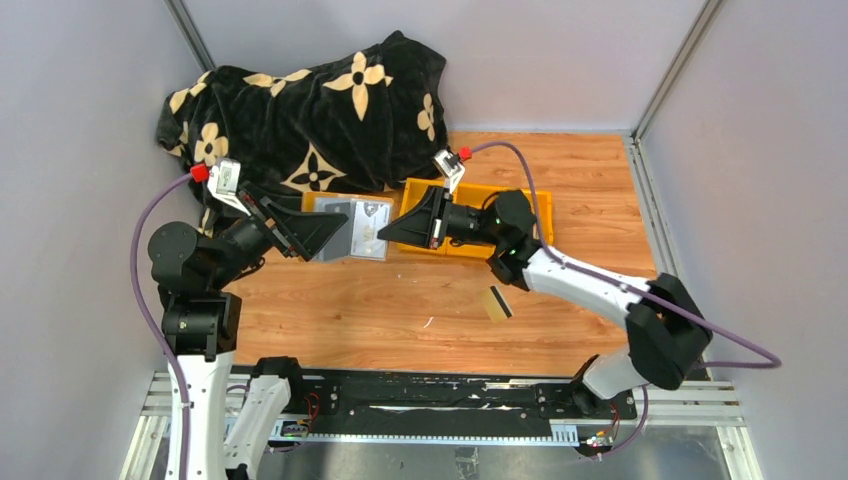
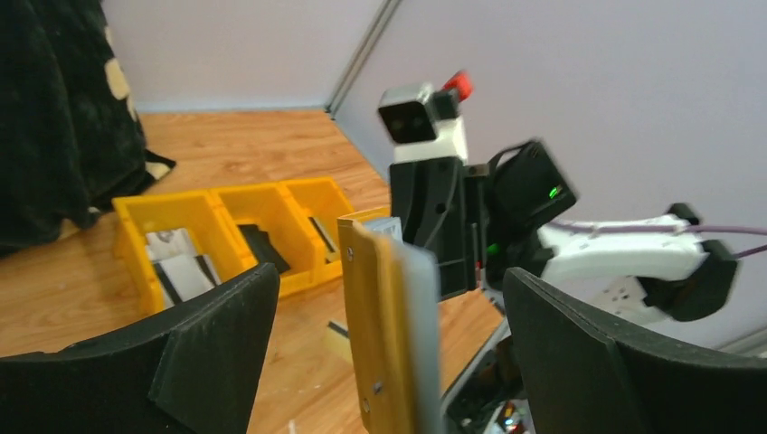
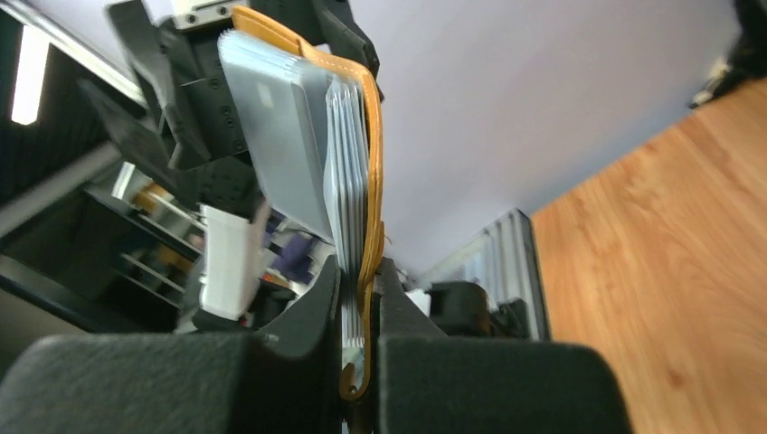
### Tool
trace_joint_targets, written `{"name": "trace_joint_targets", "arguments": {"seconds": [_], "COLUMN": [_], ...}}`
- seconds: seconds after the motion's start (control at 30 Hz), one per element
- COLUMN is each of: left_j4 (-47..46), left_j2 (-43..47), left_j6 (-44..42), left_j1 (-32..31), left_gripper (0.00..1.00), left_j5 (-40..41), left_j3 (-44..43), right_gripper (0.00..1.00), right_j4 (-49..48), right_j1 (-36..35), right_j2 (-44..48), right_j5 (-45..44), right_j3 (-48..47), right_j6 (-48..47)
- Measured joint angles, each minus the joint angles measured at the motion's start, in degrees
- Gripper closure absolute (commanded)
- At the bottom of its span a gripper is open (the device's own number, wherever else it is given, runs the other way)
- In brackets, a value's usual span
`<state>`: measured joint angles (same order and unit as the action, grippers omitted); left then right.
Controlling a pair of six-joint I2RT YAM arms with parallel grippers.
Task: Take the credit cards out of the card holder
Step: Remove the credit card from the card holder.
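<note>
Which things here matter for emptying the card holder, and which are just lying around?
Part of the job: card holder, grey cards inside it, loose tan-gold card, right gripper pinching the holder, left gripper.

Lying about: yellow bin tray, black flowered blanket.

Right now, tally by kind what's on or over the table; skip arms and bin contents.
card holder: 1
loose credit card: 1
yellow bin tray: 1
patterned blanket: 1
Total: 4
Cards inside the holder are too stacked to count.
</note>
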<state>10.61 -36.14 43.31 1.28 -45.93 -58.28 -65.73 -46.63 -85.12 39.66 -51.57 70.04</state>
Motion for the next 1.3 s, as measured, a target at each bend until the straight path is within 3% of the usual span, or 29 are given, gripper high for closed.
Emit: {"name": "trace_joint_targets", "arguments": {"seconds": [0.13, 0.27, 0.53, 0.8, 1.03, 1.2, 1.3], "left_j4": [4.5, 8.2, 13.8, 20.2, 24.7, 26.8, 27.2], "left_j2": [-0.5, -0.1, 0.9, 2.5, 3.8, 3.6, 2.8], "left_j6": [-7.7, -15.3, -27.2, -33.7, -36.4, -37.6, -38.3], "left_j1": [0.0, 0.0, 0.0, -0.2, -4.2, -5.3, -5.4], "left_gripper": [0.0, 0.0, 0.03, 0.09, 0.17, 0.41, 0.69], "left_j5": [-0.2, -0.4, -8.9, -16.9, -17.9, -17.9, -18.2], "left_j3": [-2.6, -5.2, -5.0, 0.3, 4.2, 4.6, 4.6], "right_gripper": [1.0, 1.0, 1.0, 1.0, 1.0, 1.0, 1.0], "right_j4": [32.9, 59.2, 91.6, 110.0, 116.9, 120.5, 121.6], "right_j1": [0.5, 0.4, -1.2, -6.4, -10.3, -11.7, -11.8], "right_j2": [4.6, 6.2, 1.7, -7.4, -14.7, -17.0, -17.0], "right_j5": [3.4, 3.9, 4.9, 5.1, 5.1, 5.2, 5.4], "right_j3": [-12.6, -23.5, -37.1, -52.3, -62.9, -67.2, -67.6], "right_j6": [-20.3, -37.8, -59.9, -73.0, -77.7, -80.1, -80.8]}}
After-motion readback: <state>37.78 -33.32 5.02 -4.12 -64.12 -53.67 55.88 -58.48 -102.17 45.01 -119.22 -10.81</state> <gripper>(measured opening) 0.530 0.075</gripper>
